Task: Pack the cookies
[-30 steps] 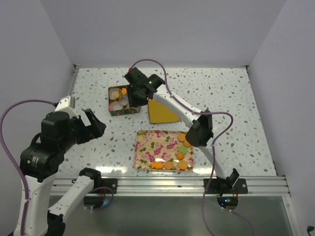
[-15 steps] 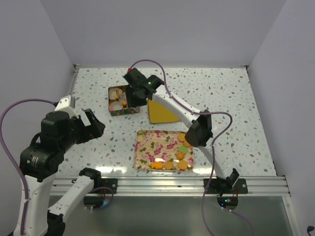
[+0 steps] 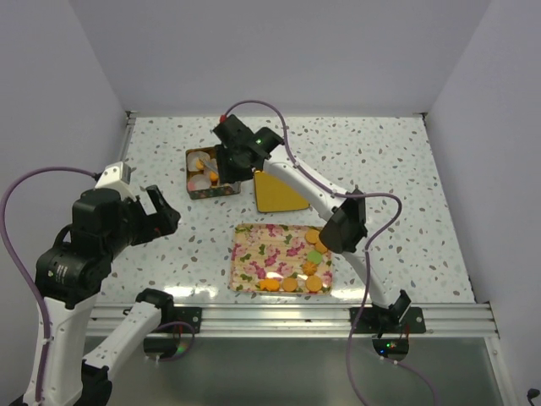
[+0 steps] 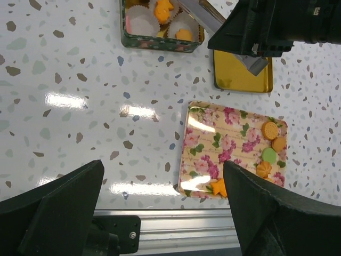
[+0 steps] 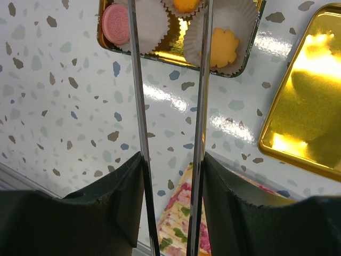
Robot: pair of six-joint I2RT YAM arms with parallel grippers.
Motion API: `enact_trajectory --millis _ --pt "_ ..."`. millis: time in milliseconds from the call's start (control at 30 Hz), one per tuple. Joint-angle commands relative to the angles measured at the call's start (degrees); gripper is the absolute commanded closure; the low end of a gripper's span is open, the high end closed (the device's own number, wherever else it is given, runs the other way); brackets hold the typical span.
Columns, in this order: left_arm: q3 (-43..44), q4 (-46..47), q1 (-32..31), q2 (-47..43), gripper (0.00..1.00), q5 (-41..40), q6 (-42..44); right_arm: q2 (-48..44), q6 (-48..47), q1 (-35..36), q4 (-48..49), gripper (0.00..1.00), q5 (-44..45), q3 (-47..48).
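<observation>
Several orange-brown cookies [image 3: 306, 269] and one pale green cookie [image 4: 269, 156] lie along the right and front edges of a floral tray [image 3: 262, 254]. An open tin [image 3: 196, 188] holds white paper cups with a flower cookie [image 5: 224, 48], a pink cookie [image 5: 116, 31] and an orange one [image 5: 186, 4]. My right gripper [image 5: 169, 160] holds metal tongs [image 5: 136, 80] whose blades reach over the tin, apart, on either side of the orange cookie. One tip is over the tin's back-left cup. My left gripper [image 4: 162, 176] is open and empty, high above the table's left side.
The tin's gold lid [image 3: 277, 194] lies upside down right of the tin, behind the tray. The right arm [image 3: 313, 190] spans over the lid and tray. A metal rail [image 3: 287, 320] runs along the near table edge.
The right gripper with the tongs has shifted slightly over the tin. The left arm has barely moved.
</observation>
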Motion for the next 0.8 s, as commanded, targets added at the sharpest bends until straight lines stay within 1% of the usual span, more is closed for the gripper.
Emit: enact_trajectory --millis 0,167,267,300,333,367,400,467,500,567,600,633,667,767 --pt "2.35 1.59 0.13 0.34 0.00 -2.41 1.28 -8.03 0.56 -0.04 0.01 0.53 0.75 2.06" --pt "2.17 1.76 0.04 -0.28 0.00 -4.95 1.28 -13.38 -0.23 0.05 -3.15 0.55 2.42 -0.92" --pt "1.65 2.46 0.04 -0.37 0.00 -6.18 1.36 -20.23 -0.58 0.23 -4.12 0.56 4.61 -7.94" --pt "1.30 2.73 0.04 -0.37 0.00 -6.45 1.36 -24.08 -0.41 0.32 -4.38 0.56 5.93 -12.66" --pt "0.77 3.51 0.04 -0.37 0.00 -6.54 1.28 -26.81 -0.23 0.32 -4.38 0.56 6.64 -15.32" --pt "0.42 3.96 0.04 -0.45 0.00 -6.63 1.19 -29.10 -0.06 0.32 -4.21 0.56 7.34 -21.00" --pt "0.15 4.40 0.04 -0.37 0.00 -6.72 1.10 -34.08 0.47 0.32 -3.77 0.56 8.74 -23.75" --pt "-1.07 6.06 0.04 -0.19 0.00 -6.28 0.92 -38.42 1.09 0.40 -4.12 0.56 10.15 -28.50" --pt "-1.51 6.77 0.13 -0.19 0.00 -5.93 0.92 -40.79 1.96 0.32 -5.08 0.56 10.77 -32.44" --pt "-3.36 9.14 0.04 -0.02 0.00 -4.61 1.01 -46.77 3.10 0.49 -5.96 0.56 11.83 -36.59" --pt "-3.97 9.93 0.04 0.25 0.00 -4.09 0.93 -50.79 4.50 0.49 -6.57 0.57 12.18 -41.05" --pt "-5.02 11.42 0.13 0.42 0.00 -2.78 0.92 -53.10 5.30 0.40 -7.02 0.57 12.53 -43.27" --pt "-5.56 12.13 0.13 0.69 0.00 -1.98 0.92 -55.21 6.87 0.49 -7.46 0.57 12.71 -48.16" --pt "-7.75 14.68 0.13 1.48 0.00 1.27 0.49 -63.21 9.52 0.49 -8.95 0.57 13.32 -55.49"
